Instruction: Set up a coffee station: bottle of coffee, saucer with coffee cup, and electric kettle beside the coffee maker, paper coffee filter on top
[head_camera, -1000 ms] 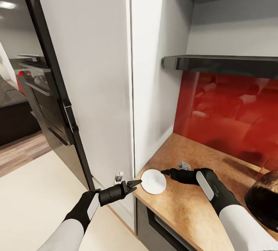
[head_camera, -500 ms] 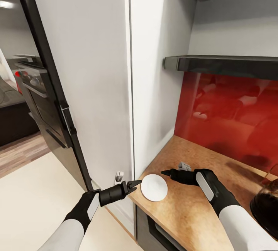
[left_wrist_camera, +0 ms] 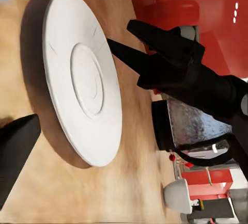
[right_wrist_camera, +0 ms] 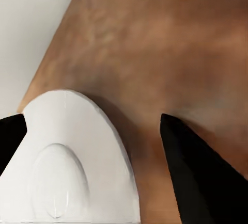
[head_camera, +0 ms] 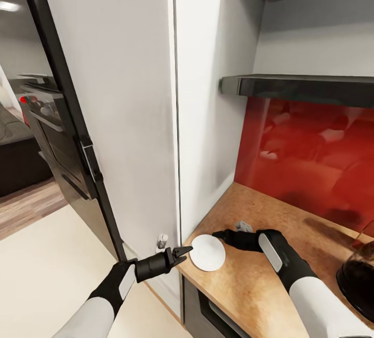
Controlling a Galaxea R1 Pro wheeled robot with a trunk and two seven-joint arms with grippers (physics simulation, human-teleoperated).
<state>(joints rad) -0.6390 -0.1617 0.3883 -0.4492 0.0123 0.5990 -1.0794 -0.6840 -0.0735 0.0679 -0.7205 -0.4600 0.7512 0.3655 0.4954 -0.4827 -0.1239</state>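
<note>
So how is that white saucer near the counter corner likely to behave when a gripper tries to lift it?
The saucer lies flat on the countertop, so its thin rim probably offers little grip. It looks rigid and glazed, likely slippery. Sitting near the edge, a push could slide it off.

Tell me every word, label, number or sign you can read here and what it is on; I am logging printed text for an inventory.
None can be read.
The saucer is plain white.
The electric kettle and coffee cup show no legible marking.
The countertop and red backsplash carry no lettering.
</note>
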